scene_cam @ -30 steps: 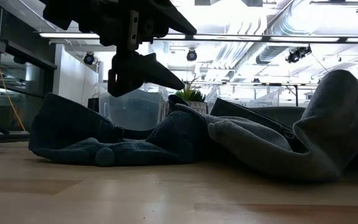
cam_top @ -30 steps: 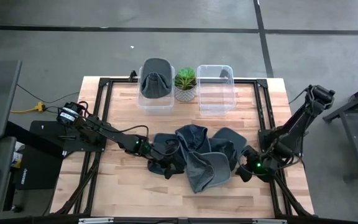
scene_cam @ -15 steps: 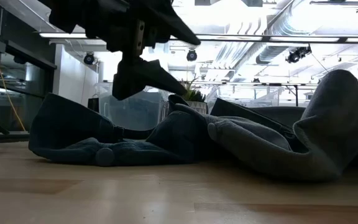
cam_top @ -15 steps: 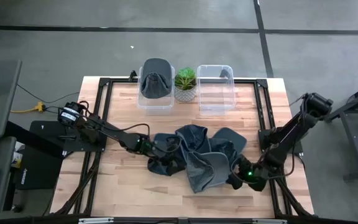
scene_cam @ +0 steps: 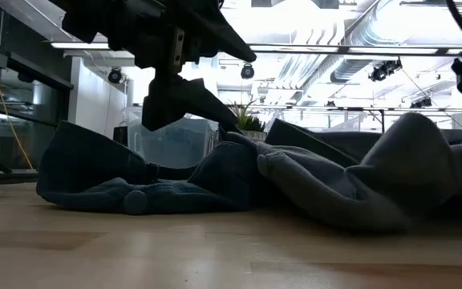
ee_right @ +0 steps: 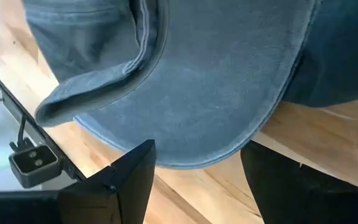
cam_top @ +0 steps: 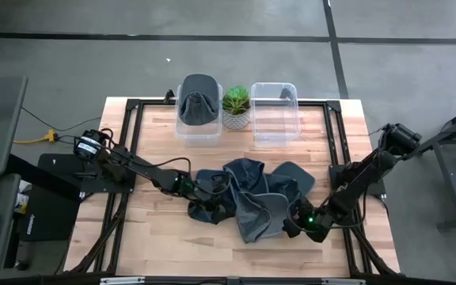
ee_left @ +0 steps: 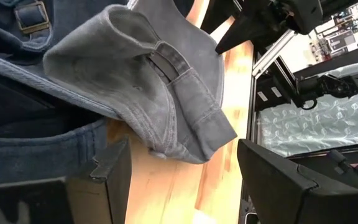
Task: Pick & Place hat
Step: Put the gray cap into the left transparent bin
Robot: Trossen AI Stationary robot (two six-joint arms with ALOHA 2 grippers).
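Note:
Several denim and grey caps lie in a heap (cam_top: pixel 248 194) in the middle of the table. The lightest grey cap (cam_top: pixel 261 218) is at the heap's near right side, resting on the wood. My left gripper (cam_top: pixel 204 208) is open at the heap's left side and hangs above it in the low view (scene_cam: pixel 184 95). In its wrist view a grey cap's strap end (ee_left: pixel 185 124) lies ahead of the fingers. My right gripper (cam_top: pixel 293 226) is open at the grey cap's brim (ee_right: pixel 210 124). My left gripper shows no touch. My right gripper comes steeply down from the table's right, its open fingers (ee_right: pixel 132 174) standing on either side of the grey cap's brim edge (ee_right: pixel 197 163). The brim lies on the table. Whether a finger touches it, I cannot tell.
At the far side stand a clear bin (cam_top: pixel 198 131) holding a grey hat (cam_top: pixel 199 99), a potted plant (cam_top: pixel 236 107) and a second clear bin (cam_top: pixel 275 119). A black frame (cam_top: pixel 129 127) runs around the work area. Bare wood (cam_top: pixel 172 241) lies near the heap.
My right gripper has moved toward the table's left and near edge, up to the grey cap's brim. In the low view that cap's raised right hump has sunk and shifted left. My left gripper tipped and shifted slightly toward the heap, then held still.

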